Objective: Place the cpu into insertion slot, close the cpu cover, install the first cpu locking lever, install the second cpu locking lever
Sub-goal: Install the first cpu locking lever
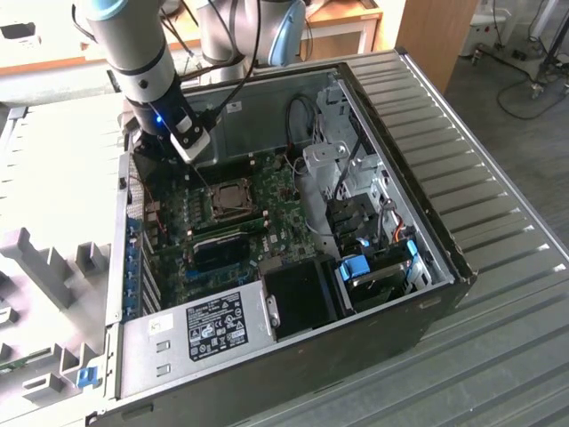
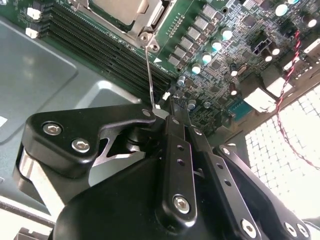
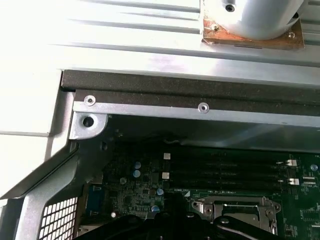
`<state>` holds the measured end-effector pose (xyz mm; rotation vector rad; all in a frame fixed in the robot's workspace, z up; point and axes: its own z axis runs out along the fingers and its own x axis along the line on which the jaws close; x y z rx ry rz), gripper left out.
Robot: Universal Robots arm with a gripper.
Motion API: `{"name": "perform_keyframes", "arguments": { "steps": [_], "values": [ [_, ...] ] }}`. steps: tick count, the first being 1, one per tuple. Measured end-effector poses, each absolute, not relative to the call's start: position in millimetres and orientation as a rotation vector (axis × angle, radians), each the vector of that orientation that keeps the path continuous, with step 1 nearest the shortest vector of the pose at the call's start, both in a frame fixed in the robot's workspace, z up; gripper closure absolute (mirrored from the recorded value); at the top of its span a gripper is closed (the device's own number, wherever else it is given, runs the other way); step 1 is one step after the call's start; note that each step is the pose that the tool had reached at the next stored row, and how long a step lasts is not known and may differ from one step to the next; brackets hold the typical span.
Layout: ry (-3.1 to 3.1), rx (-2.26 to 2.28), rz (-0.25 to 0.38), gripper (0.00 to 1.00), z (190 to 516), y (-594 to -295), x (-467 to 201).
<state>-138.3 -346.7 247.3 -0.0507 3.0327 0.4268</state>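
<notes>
Claw (image 2: 161,107) narrow, apparently pinching free end of lever (image 2: 149,70). Lever long axis runs from claw to socket corner. Exterior view: cpu (image 1: 229,197) at 4 o'clock from claw, seated under cover (image 2: 152,17).

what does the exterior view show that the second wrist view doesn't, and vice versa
The exterior view adds the open computer case, the labelled power supply and blue drive clips. The second wrist view adds a close look at the thin locking lever running from the cpu cover's corner to the tool. Both share the cpu, the memory slots and the green motherboard.
</notes>
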Motion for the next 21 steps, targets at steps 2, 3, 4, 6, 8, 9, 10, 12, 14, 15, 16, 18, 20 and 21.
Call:
{"name": "perform_keyframes", "arguments": {
  "steps": [2,3,4,6,8,9,10,12,14,15,16,18,20,21],
  "values": [
    [3.032,-0.051,0.431,0.89,247.2,-346.7,-137.7],
    [3.032,-0.051,0.433,0.89,247.1,-346.7,-137.2],
    [3.031,-0.050,0.436,0.89,247.1,-346.7,-136.6],
    [3.031,-0.050,0.439,0.89,247.1,-346.7,-134.9],
    [3.031,-0.050,0.441,0.89,247.0,-346.7,-132.9],
    [3.031,-0.050,0.441,0.89,247.0,-346.7,-131.8],
    [3.031,-0.050,0.441,0.89,247.0,-346.7,-130.6],
    [3.030,-0.050,0.441,0.89,247.0,-346.7,-127.8],
    [3.031,-0.050,0.441,0.89,247.0,-346.7,-124.6],
    [3.031,-0.050,0.441,0.89,247.0,-346.7,-122.8],
    [3.030,-0.050,0.441,0.89,246.9,-346.7,-121.0],
    [3.031,-0.050,0.441,0.89,247.0,-346.7,-117.3],
    [3.031,-0.050,0.441,0.89,246.9,-346.7,-113.4],
    [3.030,-0.050,0.441,0.89,246.9,-346.7,-111.5]
  ]
}}
